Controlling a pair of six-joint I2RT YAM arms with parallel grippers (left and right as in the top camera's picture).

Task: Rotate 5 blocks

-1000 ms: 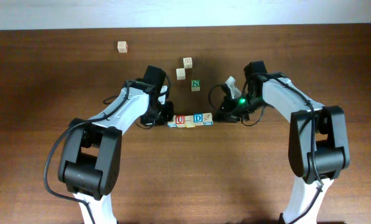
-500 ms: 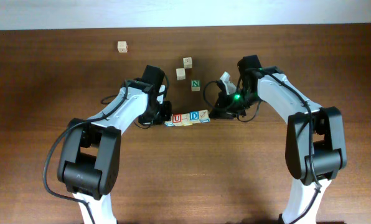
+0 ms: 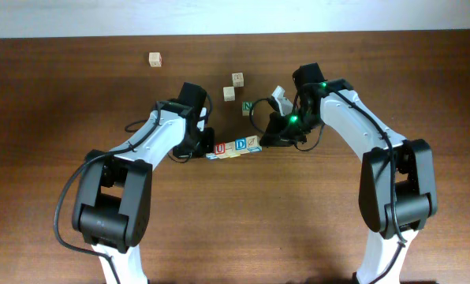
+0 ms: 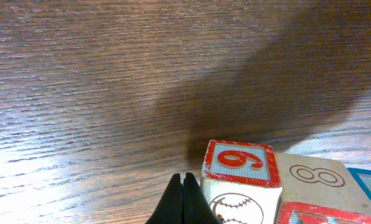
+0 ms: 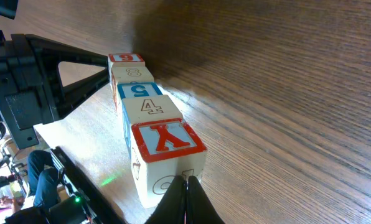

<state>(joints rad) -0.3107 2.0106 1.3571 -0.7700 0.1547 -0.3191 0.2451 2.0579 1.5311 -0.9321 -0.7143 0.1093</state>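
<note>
Several wooden blocks (image 3: pixel 233 147) lie in one touching row, slanted with its right end raised off the table. From above I read a red U (image 3: pixel 220 148) and a blue D (image 3: pixel 240 145). My left gripper (image 3: pixel 206 147) is shut, its tips (image 4: pixel 183 199) beside the end block with a red 6 (image 4: pixel 238 163). My right gripper (image 3: pixel 266 140) is shut too, its tips (image 5: pixel 187 199) pressed on the side of the other end block, marked with a red Y (image 5: pixel 167 138). Together they hold the row between them.
A green N cube (image 3: pixel 248 106) sits just behind the row, close to the right arm. Two pale cubes (image 3: pixel 237 79) (image 3: pixel 229 94) lie farther back and another (image 3: pixel 154 59) at the far left. Bare wooden table (image 3: pixel 235 221) lies in front.
My right gripper has swung up and left, lifting its end of the row. The row has turned from level to slanted. The left gripper has barely moved.
</note>
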